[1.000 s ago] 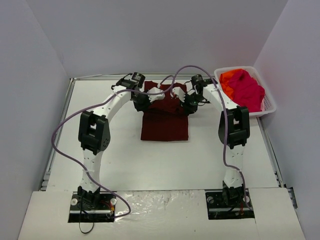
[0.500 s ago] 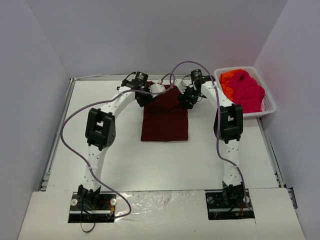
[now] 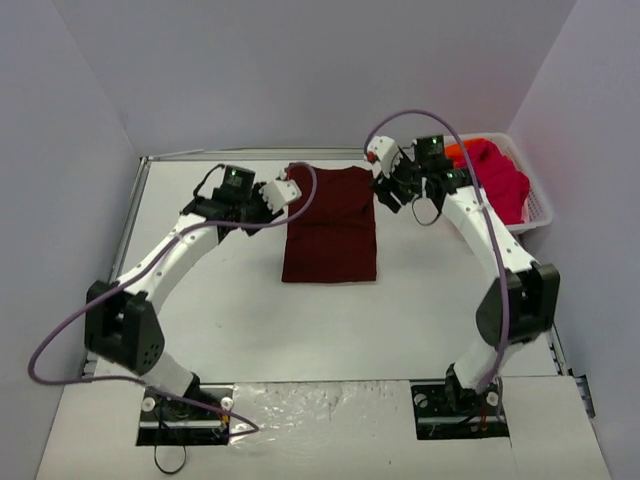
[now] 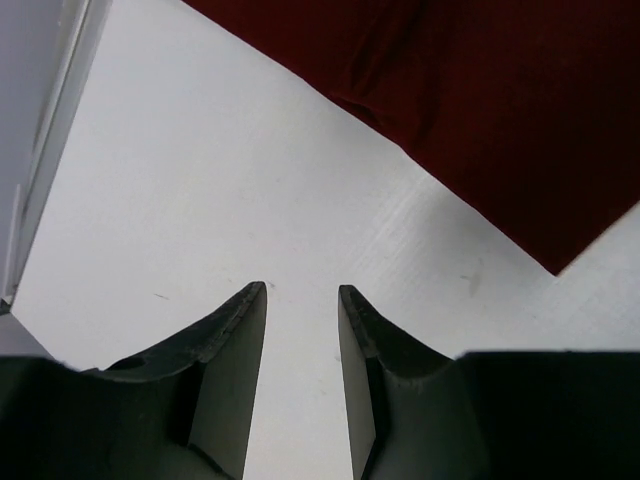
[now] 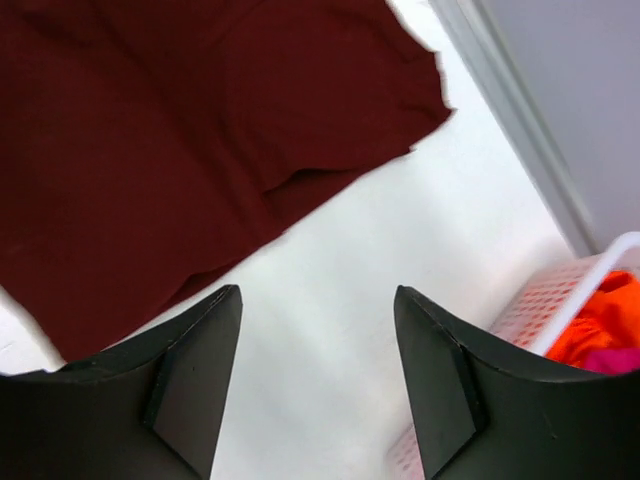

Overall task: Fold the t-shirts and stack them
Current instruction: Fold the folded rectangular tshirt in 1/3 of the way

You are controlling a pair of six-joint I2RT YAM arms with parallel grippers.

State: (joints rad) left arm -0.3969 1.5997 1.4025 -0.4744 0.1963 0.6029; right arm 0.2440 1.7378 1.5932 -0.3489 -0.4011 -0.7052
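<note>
Left gripper (image 4: 300,290) narrowly, right gripper (image 5: 318,292) widely, gape empty by one maroon t-shirt (image 3: 330,225); left wrist misses the two-o'clock basket (image 3: 540,210) holding one pink t-shirt (image 3: 495,180), one orange t-shirt (image 3: 455,158).

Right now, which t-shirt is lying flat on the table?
The dark maroon t-shirt, spread flat on the table; the pink t-shirt and orange t-shirt sit bunched in the white basket.

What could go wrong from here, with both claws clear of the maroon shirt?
1. The purple cable near the left claw loops over the far-left corner of the maroon shirt. Arm motion might drag it across the fold.
2. The right claw hangs open beside the basket. A swing toward the pink shirt could nudge the basket.
</note>
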